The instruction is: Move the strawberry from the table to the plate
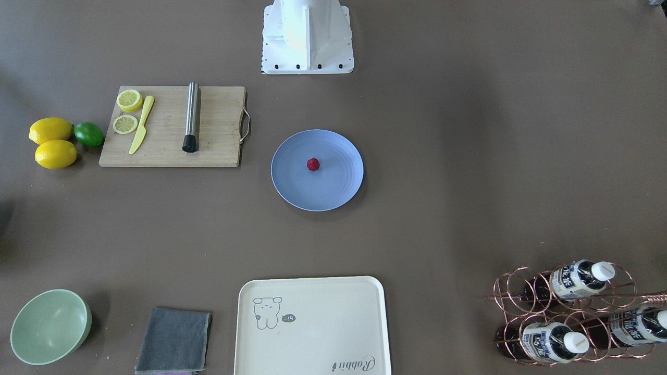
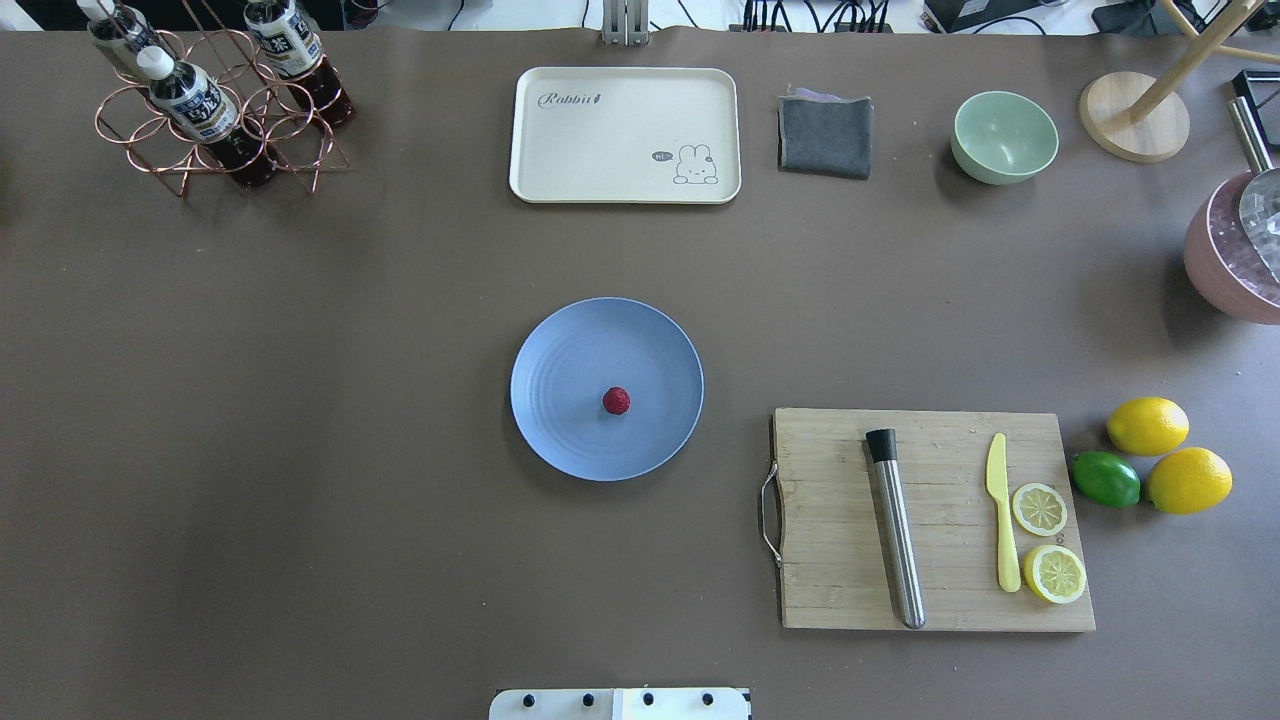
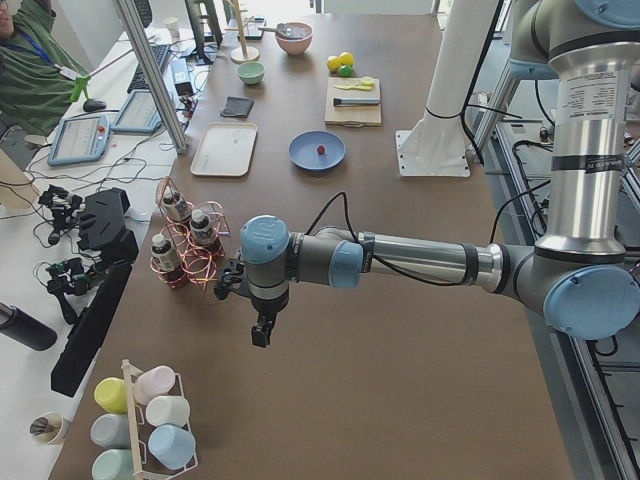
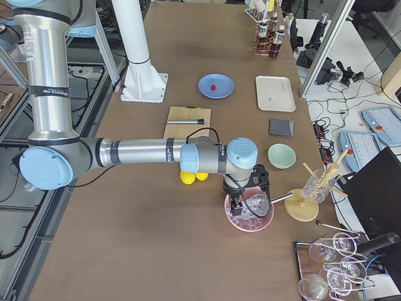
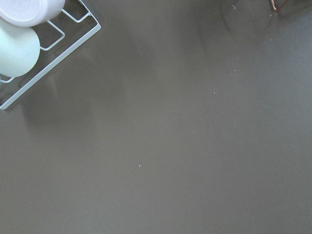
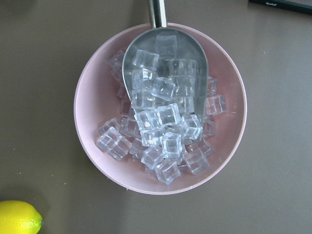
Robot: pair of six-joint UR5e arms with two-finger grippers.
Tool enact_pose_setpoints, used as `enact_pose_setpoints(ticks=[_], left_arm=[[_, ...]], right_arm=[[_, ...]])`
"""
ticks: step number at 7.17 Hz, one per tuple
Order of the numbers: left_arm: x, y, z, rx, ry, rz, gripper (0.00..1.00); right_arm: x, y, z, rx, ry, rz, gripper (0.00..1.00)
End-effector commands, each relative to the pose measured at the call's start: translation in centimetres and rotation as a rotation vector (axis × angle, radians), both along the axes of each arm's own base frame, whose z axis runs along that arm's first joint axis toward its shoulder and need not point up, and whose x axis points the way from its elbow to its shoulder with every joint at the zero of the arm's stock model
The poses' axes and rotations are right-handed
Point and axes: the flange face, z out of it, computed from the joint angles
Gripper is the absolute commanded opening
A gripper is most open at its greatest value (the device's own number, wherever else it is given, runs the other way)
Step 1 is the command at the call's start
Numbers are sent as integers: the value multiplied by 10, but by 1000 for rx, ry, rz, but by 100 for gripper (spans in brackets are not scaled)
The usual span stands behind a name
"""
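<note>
The small dark red strawberry point(image 1: 312, 164) point(image 2: 616, 401) lies near the middle of the round blue plate point(image 1: 297, 185) point(image 2: 560, 400), which sits at the centre of the grey-brown table point(image 1: 469, 156). Neither gripper is near it. My left gripper point(image 3: 260, 335) hangs over bare table at the left end, beside the bottle rack point(image 3: 185, 250). Only the side view shows it, so I cannot tell if it is open or shut. My right gripper point(image 4: 241, 204) hovers over a pink bowl of ice point(image 6: 97, 97) at the right end. I cannot tell its state either.
A wooden cutting board point(image 2: 940, 600) carries a steel muddler, a yellow knife and lemon slices. Two lemons point(image 2: 1148, 425) and a lime point(image 2: 1105, 479) lie beside it. Along the far edge are a cream tray point(image 2: 625, 135), a grey cloth point(image 2: 825, 135) and a green bowl point(image 2: 1004, 137).
</note>
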Motion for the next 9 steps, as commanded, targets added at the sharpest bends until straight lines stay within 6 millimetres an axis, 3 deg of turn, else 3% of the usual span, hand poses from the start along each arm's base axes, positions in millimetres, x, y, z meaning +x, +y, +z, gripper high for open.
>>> enact_pose_setpoints(ticks=[1,9], left_arm=[[-4,1,0,-1,-1,-7,98],[-9,3,3,-4,-6,-19,98]], right_arm=[[15,12,11,-8,-7,16,100],[14,17,12,-17,-26,24,100]])
